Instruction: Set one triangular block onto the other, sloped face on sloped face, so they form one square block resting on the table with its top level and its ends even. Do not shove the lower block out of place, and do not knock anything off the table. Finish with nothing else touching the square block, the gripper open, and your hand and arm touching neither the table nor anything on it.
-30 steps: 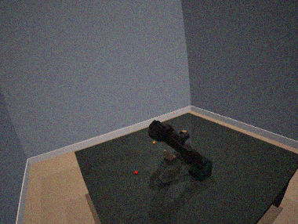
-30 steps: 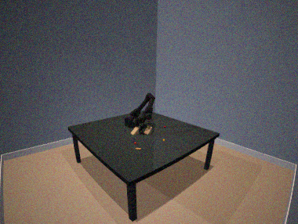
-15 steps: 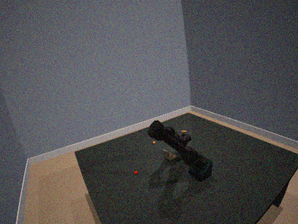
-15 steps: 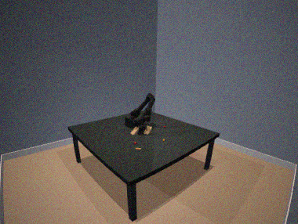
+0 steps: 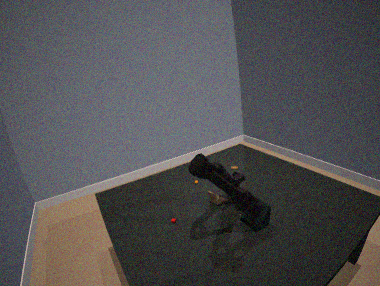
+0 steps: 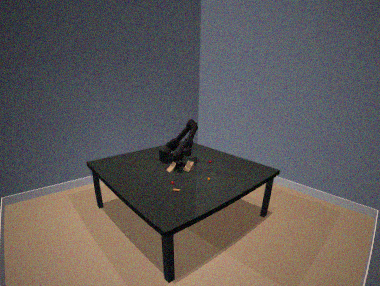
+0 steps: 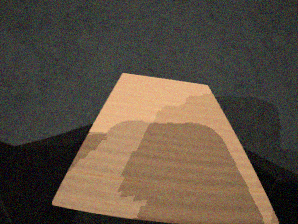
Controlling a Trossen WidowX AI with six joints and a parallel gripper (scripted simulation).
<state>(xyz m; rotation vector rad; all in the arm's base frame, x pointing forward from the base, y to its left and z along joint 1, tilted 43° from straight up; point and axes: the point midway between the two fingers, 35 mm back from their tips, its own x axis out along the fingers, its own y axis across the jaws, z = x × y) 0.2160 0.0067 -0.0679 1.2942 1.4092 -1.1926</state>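
Note:
One light wooden triangular block (image 7: 150,100) (image 6: 171,167) has a broad face towards the wrist camera and its wide end nearest. My gripper (image 7: 160,135) is shut on this block, with a dark finger against each side; the fingertips are hidden behind it. Whether the block touches the table cannot be told. The other triangular block (image 5: 217,198) (image 6: 189,166) stands a short way off, apart from it, and is outside the wrist view. In the top view the arm hides the gripped block.
On the dark table (image 5: 310,220) (image 6: 135,185) lie a red piece (image 5: 174,220) (image 6: 210,161), another red piece (image 6: 172,182), an orange piece (image 5: 196,182) (image 6: 208,178) and a flat orange piece (image 5: 234,167) (image 6: 176,190). The arm (image 5: 225,185) (image 6: 187,140) reaches over the blocks.

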